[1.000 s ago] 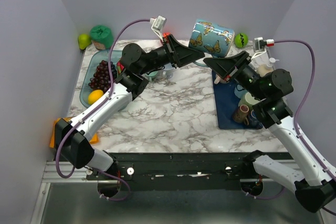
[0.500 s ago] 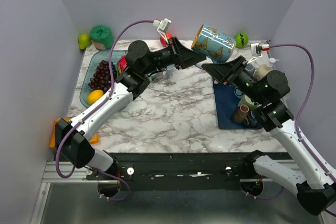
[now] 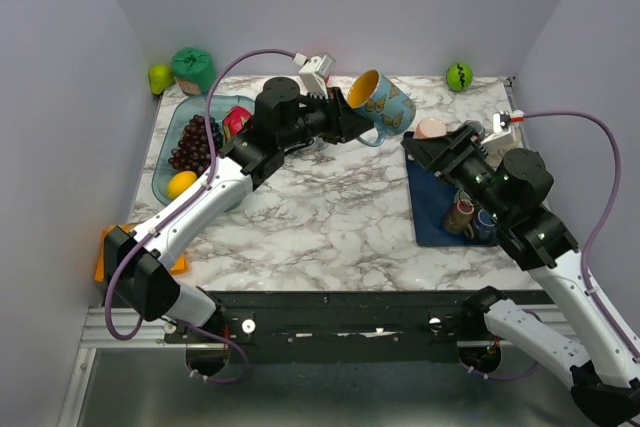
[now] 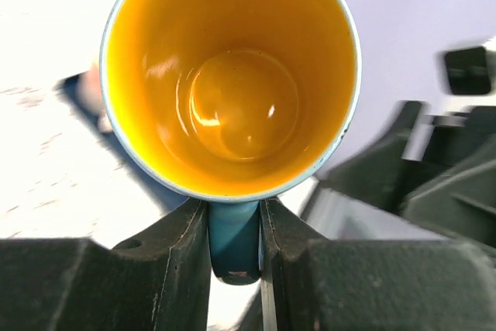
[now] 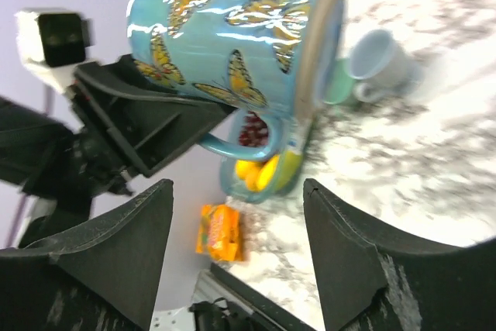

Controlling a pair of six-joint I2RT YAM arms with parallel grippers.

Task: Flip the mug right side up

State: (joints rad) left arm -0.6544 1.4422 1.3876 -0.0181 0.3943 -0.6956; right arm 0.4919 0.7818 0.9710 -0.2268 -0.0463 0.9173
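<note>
The mug (image 3: 383, 107) is blue with yellow butterflies and a yellow-orange inside. It hangs tilted above the back of the table, its mouth facing up and to the left. My left gripper (image 3: 350, 120) is shut on the mug's blue handle (image 4: 234, 242), which sits squeezed between the two fingers; in the left wrist view I look straight into the mug (image 4: 232, 75). My right gripper (image 3: 417, 147) stands open just right of the mug and below it, touching nothing. In the right wrist view the mug (image 5: 232, 29) lies on its side above my right gripper (image 5: 236, 257).
A teal tray (image 3: 163, 172) with grapes and a lemon sits at the left. Green items (image 3: 192, 69) stand in the back left corner, a green ball (image 3: 459, 75) at the back right. A blue mat (image 3: 430, 217) holding cups lies on the right. An orange packet (image 3: 105, 247) rests at the left edge.
My right gripper has opened, let go of the mug and drawn back toward the blue mat. The left arm has lowered the mug and turned its mouth up and left.
</note>
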